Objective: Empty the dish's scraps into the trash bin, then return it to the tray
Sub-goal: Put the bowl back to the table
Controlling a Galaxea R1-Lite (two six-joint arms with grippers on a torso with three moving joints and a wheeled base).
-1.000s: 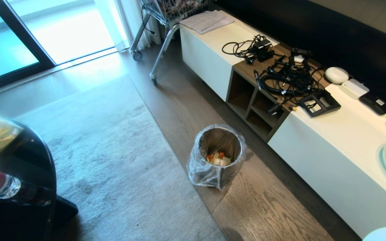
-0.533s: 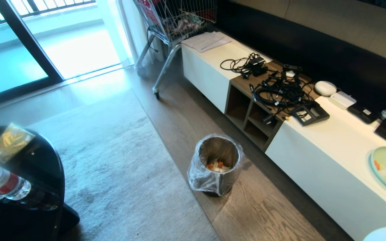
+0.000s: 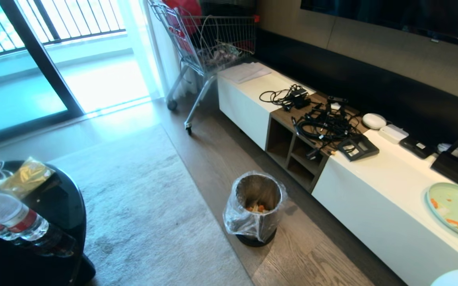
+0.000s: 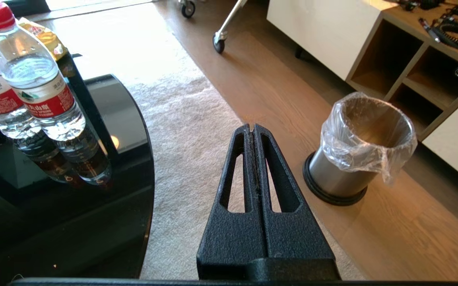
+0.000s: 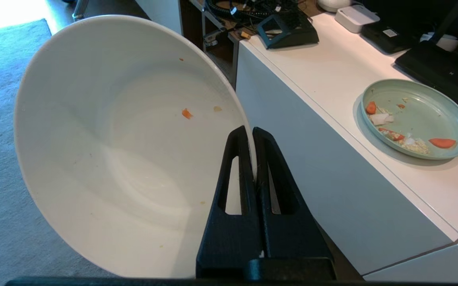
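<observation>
Head view has tilted up since a second ago: I now see the balcony railing and the whole shopping cart (image 3: 209,37), and the trash bin (image 3: 256,208) sits lower in the picture, though it stands on the same spot of wood floor beside the rug's edge. The scraps (image 3: 255,207) lie at its bottom. That is my camera moving, not the things. On my right wrist view, the right gripper (image 5: 250,133) is pinched on the rim of the dish (image 5: 105,143), which is tipped on its side with only a few orange specks inside, next to the white cabinet (image 5: 316,174) carrying the pale-green plate (image 5: 418,119). My left gripper (image 4: 251,128) is pressed together, empty, above the rug.
</observation>
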